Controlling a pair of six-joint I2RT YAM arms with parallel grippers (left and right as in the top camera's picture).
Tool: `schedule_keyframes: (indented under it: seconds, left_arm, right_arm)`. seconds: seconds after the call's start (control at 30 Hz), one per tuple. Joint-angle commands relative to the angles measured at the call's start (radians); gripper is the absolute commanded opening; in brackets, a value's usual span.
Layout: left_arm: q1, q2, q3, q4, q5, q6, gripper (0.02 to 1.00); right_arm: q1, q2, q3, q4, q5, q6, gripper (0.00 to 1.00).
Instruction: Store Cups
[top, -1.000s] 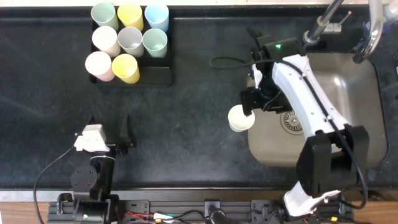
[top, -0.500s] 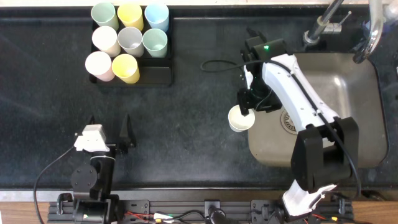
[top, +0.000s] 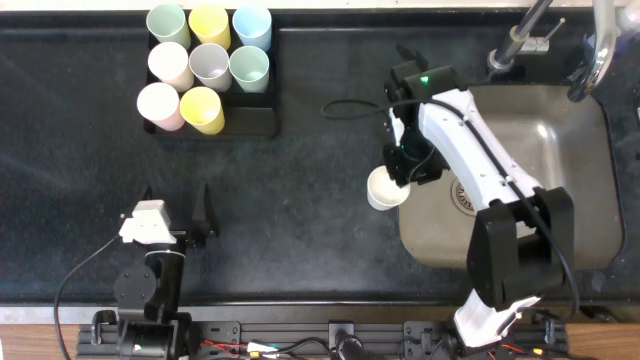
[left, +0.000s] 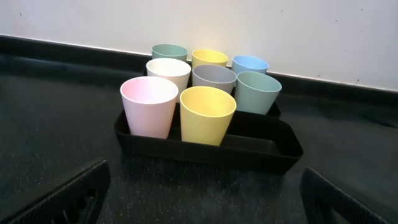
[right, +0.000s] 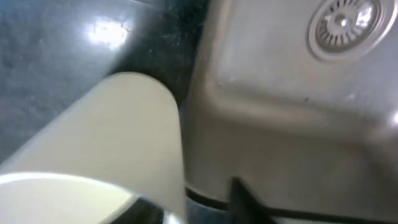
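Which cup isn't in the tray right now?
The cream cup, which the right gripper is closing on at the sink's left edge. The other eight cups all stand upright in the black tray.

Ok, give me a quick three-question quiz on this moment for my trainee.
1. How many cups stand in the black tray?
2. True or false: the right end effector is closing on a cream cup by the left rim of the sink.
3. The left end effector is: A open, holding nothing; B shut on a cup; C shut on the tray.
Key: 1. Eight. 2. True. 3. A.
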Motion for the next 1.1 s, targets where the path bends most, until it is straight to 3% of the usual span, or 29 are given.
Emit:
schedule_keyframes:
  seconds: [0.03,0.1,0.57,0.93,1.1]
  left_arm:
    - [-0.004,-0.012,-0.001,-0.003,0.016,0.018,1.000]
    - [-0.004,-0.012,-0.001,-0.003,0.016,0.018,0.998]
    - [-0.004,-0.012,-0.001,-0.003,0.016,0.018,1.000]
    - [-0.004,-0.012,-0.001,-0.003,0.016,0.018,1.000]
    - [-0.004,-0.012,-0.001,-0.003,0.016,0.018,1.000]
  right_arm:
    - [0.013,0.000,-0.010,0.010,0.004,0.011,0.128]
    - [0.013,0.000,-0.010,0.013,0.003,0.011,0.042]
    - [0.013,-0.043,0.026,0.035,0.004,0.011,0.045]
    - [0.012,-0.049,0.400,-0.045,0.002,0.039,0.040]
    - [0.022,0.009,0.567,-0.104,-0.076,0.068,0.040]
